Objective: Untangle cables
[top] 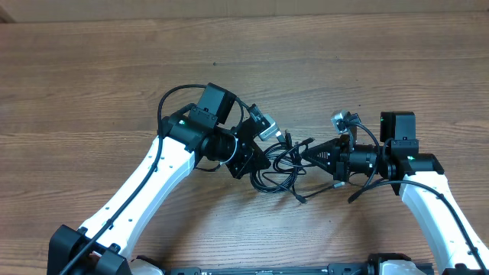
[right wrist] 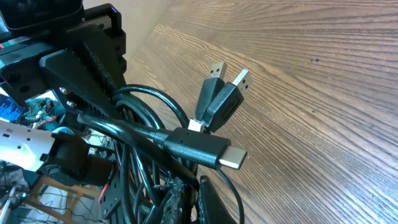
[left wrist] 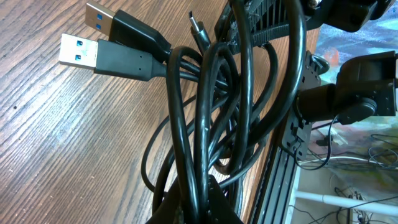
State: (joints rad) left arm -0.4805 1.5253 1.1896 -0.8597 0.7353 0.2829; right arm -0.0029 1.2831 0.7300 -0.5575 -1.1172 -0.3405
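Observation:
The cables (top: 279, 164) are a tangle of thin black cords held up above the wood between my two grippers. My left gripper (top: 263, 160) holds the tangle's left side and my right gripper (top: 303, 156) its right side. In the left wrist view several strands (left wrist: 205, 112) rise from between the shut fingers of my left gripper (left wrist: 200, 186), and two silver USB plugs (left wrist: 93, 53) lie at the upper left. In the right wrist view my right gripper (right wrist: 189, 186) is shut on strands (right wrist: 140, 134). A flat-tipped plug (right wrist: 211, 149) sticks out just above it, and two silver-tipped plugs (right wrist: 227, 78) lie beyond.
The wooden table (top: 244, 61) stretches behind the grippers. One loose cord end (top: 300, 198) trails toward the front edge. The black rail (left wrist: 280, 168) of the table's front edge is at the bottom of the overhead view. Thicker cords (top: 172, 95) loop over each arm.

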